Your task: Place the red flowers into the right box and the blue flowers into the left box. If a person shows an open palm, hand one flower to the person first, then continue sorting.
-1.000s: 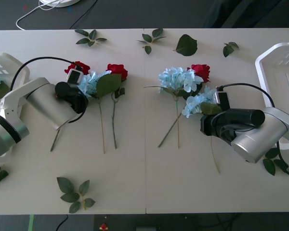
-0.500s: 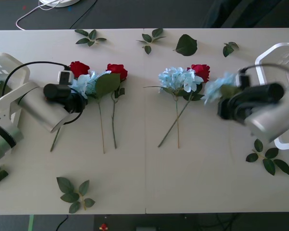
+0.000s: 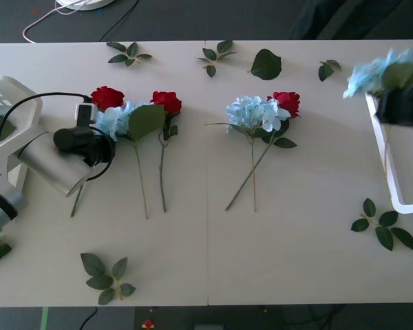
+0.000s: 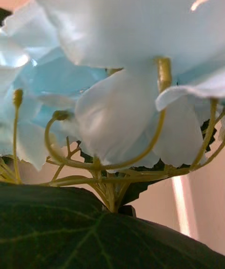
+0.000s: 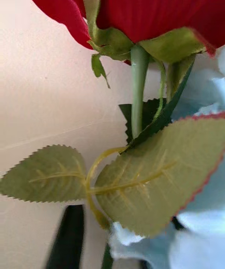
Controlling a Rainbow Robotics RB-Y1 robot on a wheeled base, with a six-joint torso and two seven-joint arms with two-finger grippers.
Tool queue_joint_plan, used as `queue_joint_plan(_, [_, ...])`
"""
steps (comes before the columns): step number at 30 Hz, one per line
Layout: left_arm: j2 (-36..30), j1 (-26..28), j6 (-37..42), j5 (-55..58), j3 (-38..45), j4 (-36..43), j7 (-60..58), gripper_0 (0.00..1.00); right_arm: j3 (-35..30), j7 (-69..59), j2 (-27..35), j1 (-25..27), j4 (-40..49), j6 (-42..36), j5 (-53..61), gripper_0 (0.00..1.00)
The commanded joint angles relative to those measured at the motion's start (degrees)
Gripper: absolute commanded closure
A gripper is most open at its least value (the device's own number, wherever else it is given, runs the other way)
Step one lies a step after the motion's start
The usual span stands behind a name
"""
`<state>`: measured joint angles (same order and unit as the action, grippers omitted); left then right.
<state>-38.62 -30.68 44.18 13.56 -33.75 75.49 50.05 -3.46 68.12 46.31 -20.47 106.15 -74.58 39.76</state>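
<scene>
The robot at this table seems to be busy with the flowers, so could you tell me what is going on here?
The robot is sorting artificial flowers. Its right gripper holds a blue flower above the far end of the white latticed tray at the table's right edge. The left gripper is down at a red rose beside the other tray. Three roses and two blue clusters remain on the table.

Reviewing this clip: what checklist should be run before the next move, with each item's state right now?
1. Right gripper has a flower: ok, the blue flower is lifted off the table.
2. Carried flower suits the box it is nearing: not ok, it is at the right box; blue belongs in the left box.
3. Left gripper at a red flower: ok, beside the leftmost red rose.
4. Sorting finished: not ok, the table holds more roses and blue clusters.
</scene>
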Motion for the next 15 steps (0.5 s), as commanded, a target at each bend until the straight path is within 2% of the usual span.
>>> queue_joint_plan(1, [0.6, 1.3, -0.2, -2.6, 1.0, 0.4, -0.3, 1.00, -6.5, 8.6, 3.0, 2.4, 3.5, 6.2, 10.9, 1.00])
queue_joint_plan(4, [0.6, 1.4, -0.3, -3.4, 1.1, 0.4, -0.3, 1.00, -8.4, 15.6, 3.4, 4.2, 3.5, 11.5, 21.3, 1.00])
queue_joint_plan(10, [0.6, 1.3, -0.1, -4.9, 3.4, 0.6, 0.3, 1.00, -10.0, 29.3, 4.1, 7.0, 3.6, 16.3, 43.6, 1.00])
queue_joint_plan(15, [0.4, 1.3, 4.8, -1.7, 8.6, 4.7, 1.6, 1.00, -10.0, 43.6, 5.5, 10.7, 3.7, 17.9, 60.6, 1.00])
